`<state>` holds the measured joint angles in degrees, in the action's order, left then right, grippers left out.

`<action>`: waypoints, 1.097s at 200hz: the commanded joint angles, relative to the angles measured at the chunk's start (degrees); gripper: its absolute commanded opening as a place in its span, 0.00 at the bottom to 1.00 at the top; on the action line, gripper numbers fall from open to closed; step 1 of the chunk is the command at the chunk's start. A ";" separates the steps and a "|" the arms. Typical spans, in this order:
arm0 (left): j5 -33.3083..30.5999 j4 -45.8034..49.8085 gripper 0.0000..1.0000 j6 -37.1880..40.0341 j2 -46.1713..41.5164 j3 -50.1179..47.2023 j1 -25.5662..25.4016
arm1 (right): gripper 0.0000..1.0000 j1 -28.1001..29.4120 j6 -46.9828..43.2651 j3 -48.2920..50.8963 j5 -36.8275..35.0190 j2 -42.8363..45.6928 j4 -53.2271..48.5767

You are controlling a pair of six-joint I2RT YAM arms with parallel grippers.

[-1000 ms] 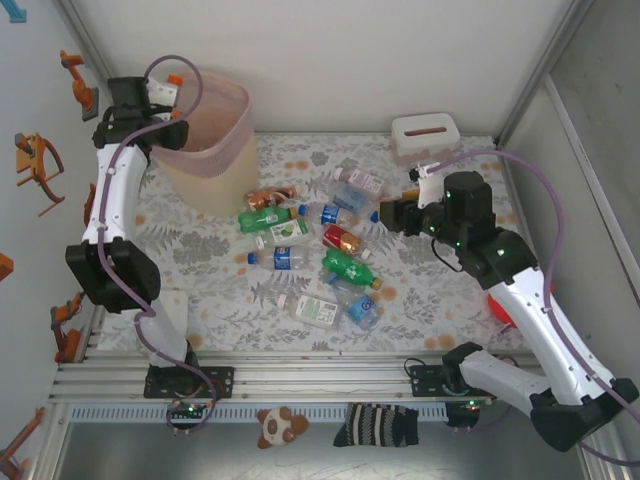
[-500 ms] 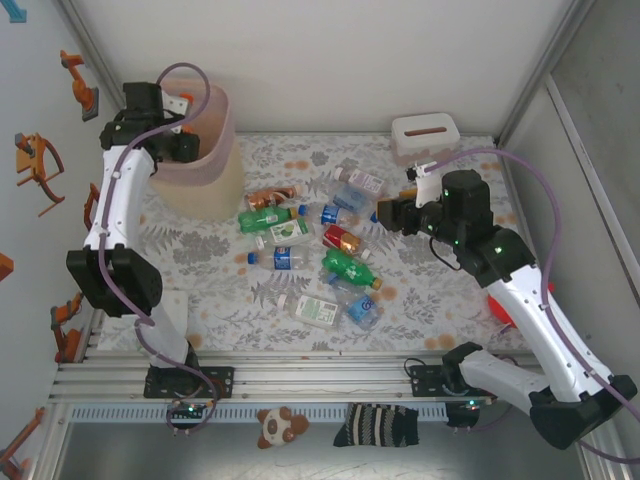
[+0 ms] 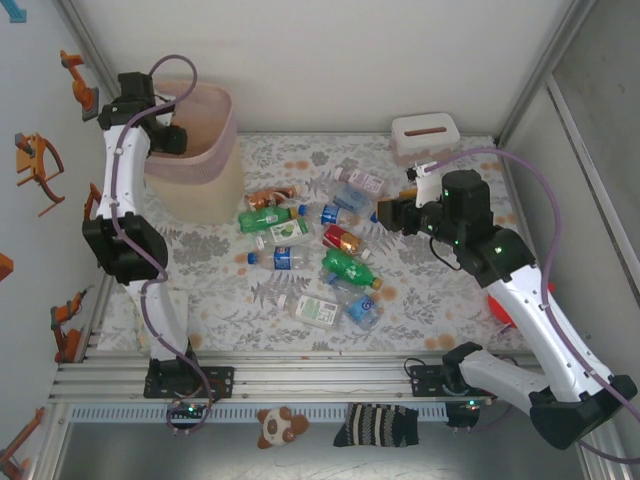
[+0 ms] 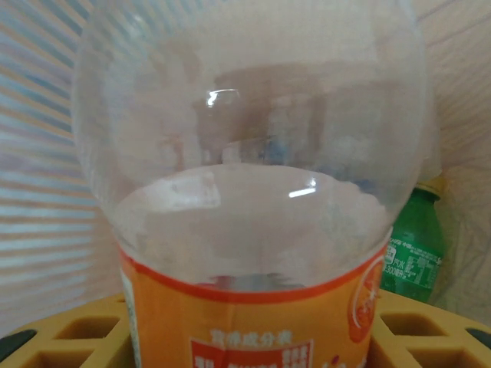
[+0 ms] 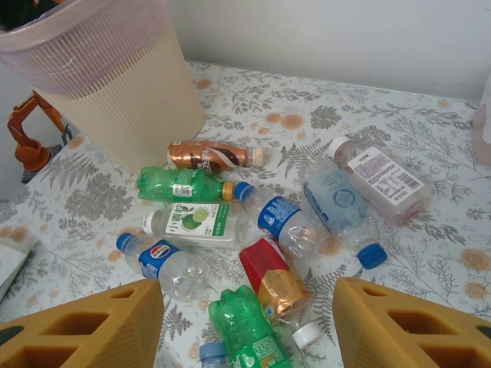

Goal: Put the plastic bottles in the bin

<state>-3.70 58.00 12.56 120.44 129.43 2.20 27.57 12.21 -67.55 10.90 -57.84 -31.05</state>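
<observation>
At ten o'clock the left hand [image 3: 168, 138], inside the bin [image 3: 216, 142], is clamped on an orange-labelled bottle [image 4: 249, 230]; at two o'clock the right hand [image 3: 386, 213] hangs, jaws apart.

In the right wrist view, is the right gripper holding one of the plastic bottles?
No, the right gripper has its two yellow fingers wide apart, and nothing is clamped between them.

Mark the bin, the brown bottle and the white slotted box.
bin [image 3: 205, 195]: top view, front wall.
brown bottle [image 5: 207, 156]: right wrist view, label.
white slotted box [image 3: 445, 130]: top view, lid.
</observation>
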 commanded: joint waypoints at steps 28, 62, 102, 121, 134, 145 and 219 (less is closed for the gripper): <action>1.90 3.96 0.56 -0.64 3.25 0.87 0.01 | 0.59 0.12 0.38 1.79 -0.96 1.32 0.99; 2.08 3.45 0.65 -1.84 2.79 -0.32 0.02 | 0.59 0.12 0.47 2.18 -1.03 1.77 0.75; 3.86 2.68 0.73 -3.45 -0.14 -0.23 -0.17 | 0.62 0.19 0.52 1.48 -2.40 1.86 -0.39; 4.74 2.71 0.75 -3.74 -1.95 -0.32 -0.31 | 0.62 0.24 0.97 0.93 -2.73 1.77 -1.06; 5.20 2.80 0.75 -3.82 -3.52 -0.68 -0.55 | 0.62 0.20 1.25 0.62 -2.72 1.77 -1.45; 5.59 2.74 0.75 -3.86 -4.92 -0.91 -0.91 | 0.62 0.17 1.49 0.53 -2.89 1.77 -1.77; 12.17 3.60 0.71 -4.41 -17.02 -7.77 -5.37 | 0.60 0.16 5.43 -2.35 -6.13 -1.48 -7.32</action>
<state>4.60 60.47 9.08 107.83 125.25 -0.86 27.57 14.87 -67.18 7.16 -58.02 -35.42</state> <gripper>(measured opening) 0.718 0.596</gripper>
